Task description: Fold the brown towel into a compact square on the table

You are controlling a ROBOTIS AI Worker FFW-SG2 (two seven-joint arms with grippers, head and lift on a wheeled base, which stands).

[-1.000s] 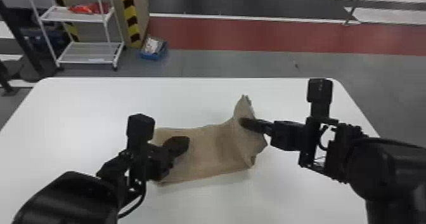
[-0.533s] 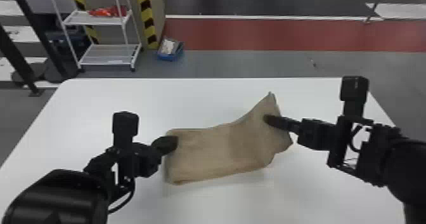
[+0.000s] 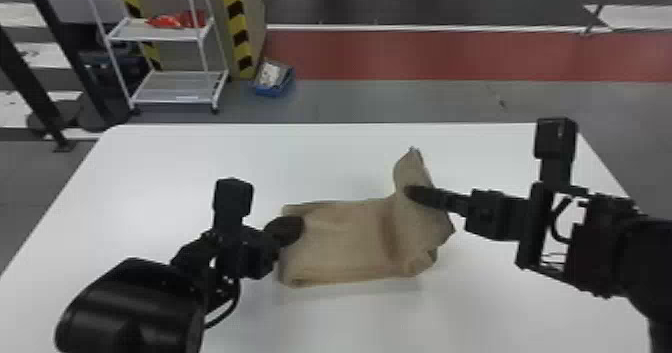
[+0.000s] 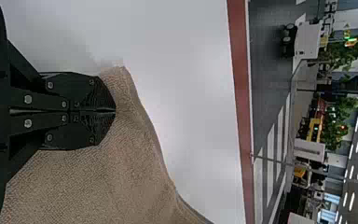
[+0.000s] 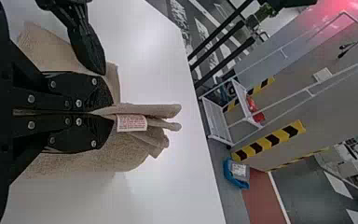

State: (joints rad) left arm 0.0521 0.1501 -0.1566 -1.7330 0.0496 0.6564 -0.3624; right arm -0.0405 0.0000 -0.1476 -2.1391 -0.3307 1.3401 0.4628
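The brown towel [image 3: 345, 237] lies across the table as a folded strip, its right end raised and bent. In the head view my left gripper [image 3: 300, 227] is over the towel's left end. Seen from the left wrist, the left gripper [image 4: 115, 110] has its fingers together, tips against the towel [image 4: 102, 182]; no cloth shows between them. My right gripper [image 3: 409, 192] is at the raised right part. In the right wrist view the right gripper [image 5: 113, 114] is shut on the towel [image 5: 98, 161], with layered edges and a white label [image 5: 131, 123] beyond the tips.
The white table [image 3: 165, 177] extends around the towel on all sides. Past its far edge stand a white shelf rack [image 3: 175, 84] and a blue bin [image 3: 272, 79] on the floor. The left fingers [image 5: 87, 46] show near the right gripper in the right wrist view.
Over the last half second, the left gripper has moved rightward over the towel's left end. The right gripper has shifted slightly left, and the towel's right part is more sharply bent up.
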